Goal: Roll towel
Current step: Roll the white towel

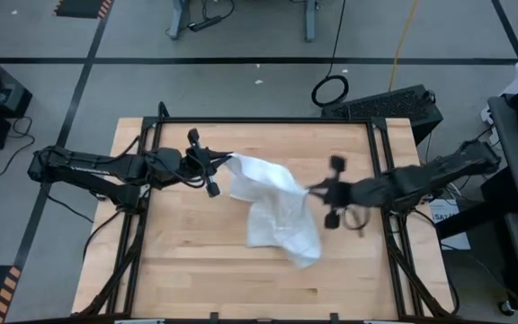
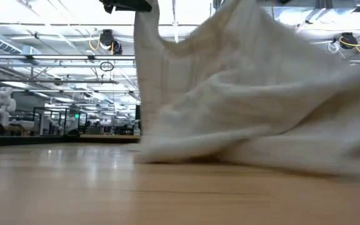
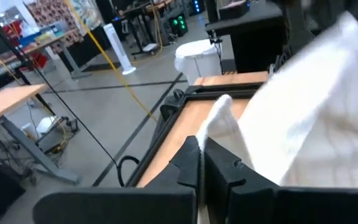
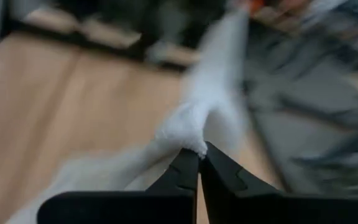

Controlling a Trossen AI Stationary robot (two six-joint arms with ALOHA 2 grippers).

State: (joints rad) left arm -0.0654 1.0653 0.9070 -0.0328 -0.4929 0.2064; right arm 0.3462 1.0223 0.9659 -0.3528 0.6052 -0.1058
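Note:
The white towel [image 1: 272,207] with faint grey check lines hangs between my two grippers above the wooden table [image 1: 196,270]; its lower part [image 2: 242,150] rests bunched on the table top. My left gripper [image 1: 227,162] is shut on the towel's far left part. My right gripper [image 1: 308,192] is shut on its right side. In the low view the towel [image 2: 249,94] rises in a sagging sheet out of the top of the picture. My left gripper pinches a corner of the towel [image 3: 219,115] between its two fingers, coming level from the table's left. The cloth rises from the fingertips and stretches away toward the other arm. My right gripper pinches a bunched bit of the towel [image 4: 188,134] between its two fingertips, coming level from the table's right. The cloth trails away from the tips down toward the table.
A black metal frame [image 1: 380,144] runs along the table's edges. Bare wood lies at the table's near side [image 1: 241,288] and left part [image 1: 178,234]. Beyond the far edge there are cables and a dark case [image 1: 394,103] on the floor.

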